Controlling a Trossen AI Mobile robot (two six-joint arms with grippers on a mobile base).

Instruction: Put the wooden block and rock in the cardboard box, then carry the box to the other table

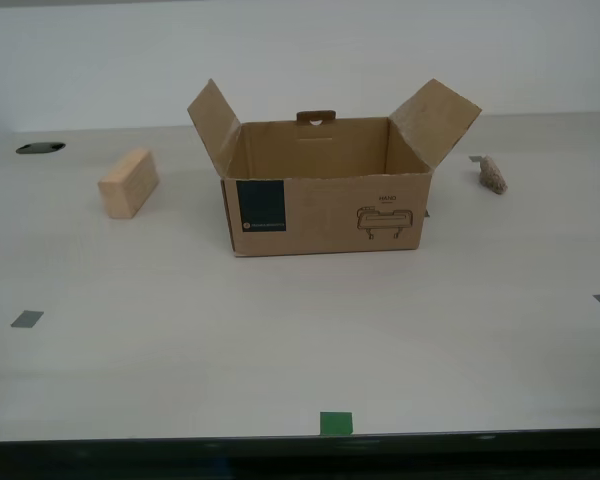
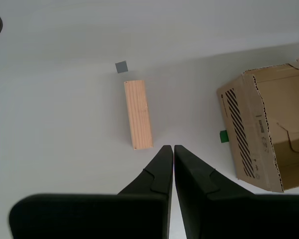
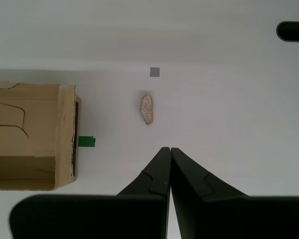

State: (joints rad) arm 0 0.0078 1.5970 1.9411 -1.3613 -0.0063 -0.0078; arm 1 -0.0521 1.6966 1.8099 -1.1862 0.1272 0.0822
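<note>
Hands clenched empty: my first hand (image 3: 169, 149) above rock (image 3: 147, 109), my second hand (image 2: 169, 147) near wooden block (image 2: 138, 114).

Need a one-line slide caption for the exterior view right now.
Open brown cardboard box centred on the pale table, pale wooden block at the view's left, small grey-brown rock at its right.

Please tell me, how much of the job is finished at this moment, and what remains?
Nothing is done yet. The cardboard box stands open and looks empty; the wooden block and the rock lie on the table on opposite sides of it. Nothing is in hand: my second gripper is shut, empty, above the block; my first gripper likewise above the rock. Both pickups and carrying the box remain.
</note>
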